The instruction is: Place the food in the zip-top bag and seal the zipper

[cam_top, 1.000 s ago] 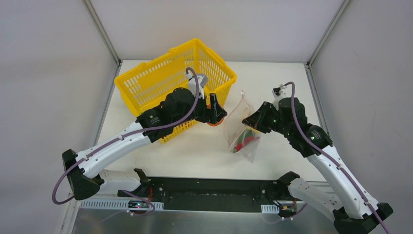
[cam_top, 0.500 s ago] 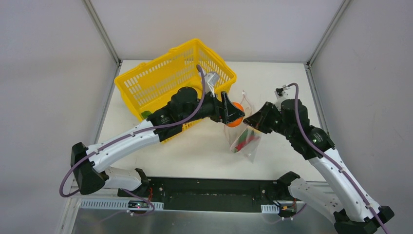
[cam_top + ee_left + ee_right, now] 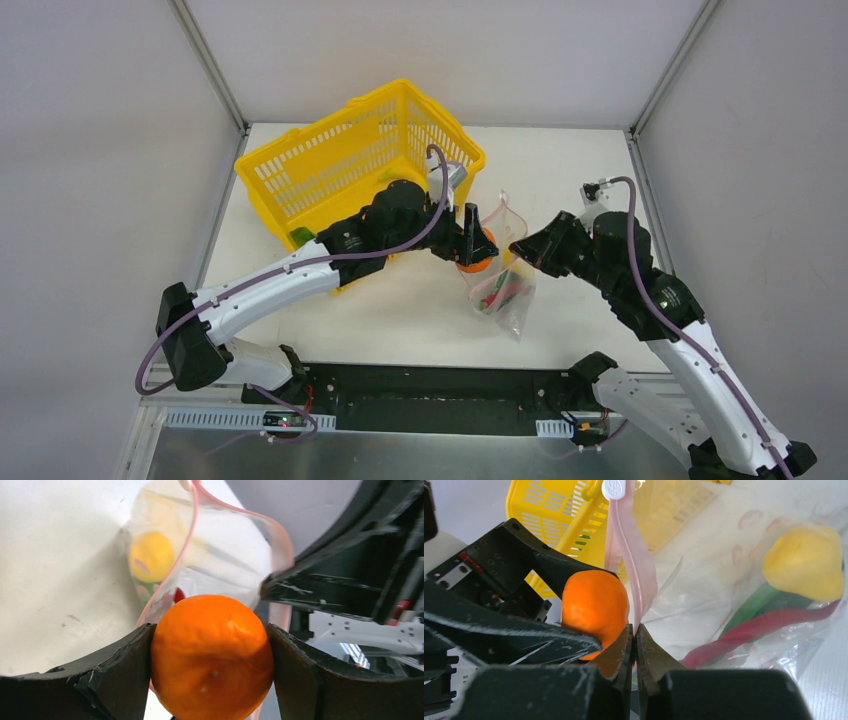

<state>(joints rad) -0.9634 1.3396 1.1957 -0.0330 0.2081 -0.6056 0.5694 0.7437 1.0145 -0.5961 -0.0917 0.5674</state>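
Note:
My left gripper (image 3: 476,252) is shut on an orange round fruit (image 3: 212,657), one finger on each side, and holds it at the mouth of the zip-top bag (image 3: 505,292). My right gripper (image 3: 634,630) is shut on the bag's rim at the pink zipper (image 3: 628,545) and holds that edge up, so the mouth gapes. Through the clear plastic I see a yellow lemon (image 3: 806,562), a long green pepper (image 3: 754,605) and a red chili (image 3: 749,635). In the right wrist view the orange fruit (image 3: 595,607) sits just left of the zipper strip.
The yellow plastic basket (image 3: 340,160) stands tilted at the back left, behind my left arm, with a green item (image 3: 300,236) at its near corner. A white slider tab (image 3: 614,487) sits at the end of the zipper. Grey walls close in the table on three sides.
My left arm has carried the orange fruit rightward from the basket's edge to the bag's mouth. My right gripper has shifted slightly right, keeping hold of the bag's rim.

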